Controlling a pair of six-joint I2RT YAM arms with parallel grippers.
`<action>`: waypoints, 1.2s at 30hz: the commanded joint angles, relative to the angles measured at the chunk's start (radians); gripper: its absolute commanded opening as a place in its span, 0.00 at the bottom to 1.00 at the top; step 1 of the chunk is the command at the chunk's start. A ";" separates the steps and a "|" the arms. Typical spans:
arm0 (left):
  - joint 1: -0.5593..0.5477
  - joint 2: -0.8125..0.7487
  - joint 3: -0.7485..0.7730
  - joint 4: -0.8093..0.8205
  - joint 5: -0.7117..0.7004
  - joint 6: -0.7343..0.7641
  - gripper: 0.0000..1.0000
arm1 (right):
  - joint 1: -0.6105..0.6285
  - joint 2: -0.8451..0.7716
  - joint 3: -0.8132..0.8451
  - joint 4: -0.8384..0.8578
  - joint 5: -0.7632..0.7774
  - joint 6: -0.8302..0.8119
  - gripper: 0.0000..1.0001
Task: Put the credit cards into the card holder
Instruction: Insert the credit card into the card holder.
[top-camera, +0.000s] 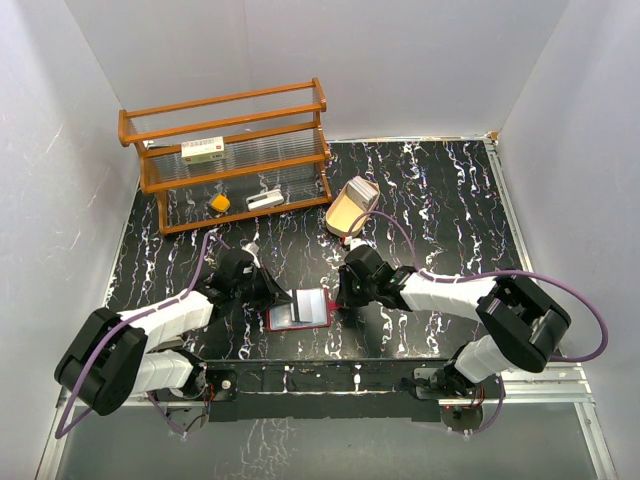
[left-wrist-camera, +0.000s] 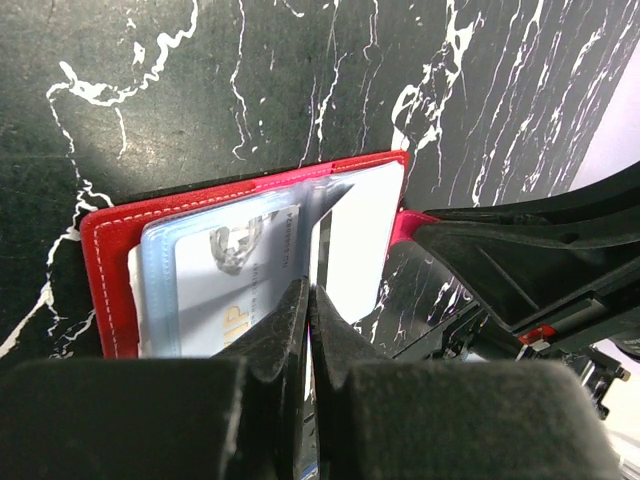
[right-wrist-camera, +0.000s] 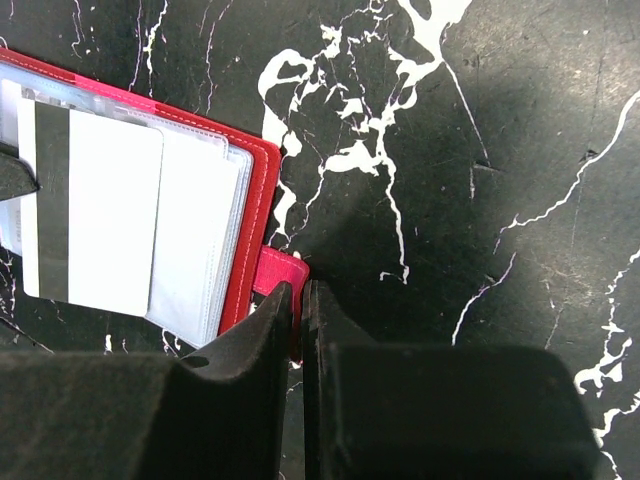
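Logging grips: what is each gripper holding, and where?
Left gripper pinches a credit card by its edge; right gripper pinches the card holder by its snap tab.

Both arms reach in low, grippers tip to tip near centre, both closed.
L arm (top-camera: 170, 315) runs from its base at the near edge, elbow out to the left, forearm angled in and to the right. L gripper (top-camera: 275, 293) is low over the table with its fingers (left-wrist-camera: 285, 320) pressed together on a card (right-wrist-camera: 110, 215), held edge-on between the pads. R arm (top-camera: 450, 292) mirrors it: elbow out to the right, white forearm pointing left. R gripper (top-camera: 340, 293) is also low, with its fingers (right-wrist-camera: 270, 320) pinched with barely a slit between them, nipping the holder (right-wrist-camera: 262, 230) at its edge. The grippers are near each other but apart, and both wrists are pitched down.
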 joint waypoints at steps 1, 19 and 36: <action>-0.001 0.005 -0.014 0.027 0.012 -0.019 0.00 | 0.010 -0.011 -0.015 0.057 0.020 0.030 0.03; 0.002 -0.086 0.031 -0.113 0.039 0.058 0.00 | 0.009 -0.015 -0.030 0.050 0.029 0.029 0.03; 0.003 -0.124 0.068 -0.199 -0.013 0.074 0.00 | 0.010 -0.003 -0.011 0.027 0.032 0.020 0.03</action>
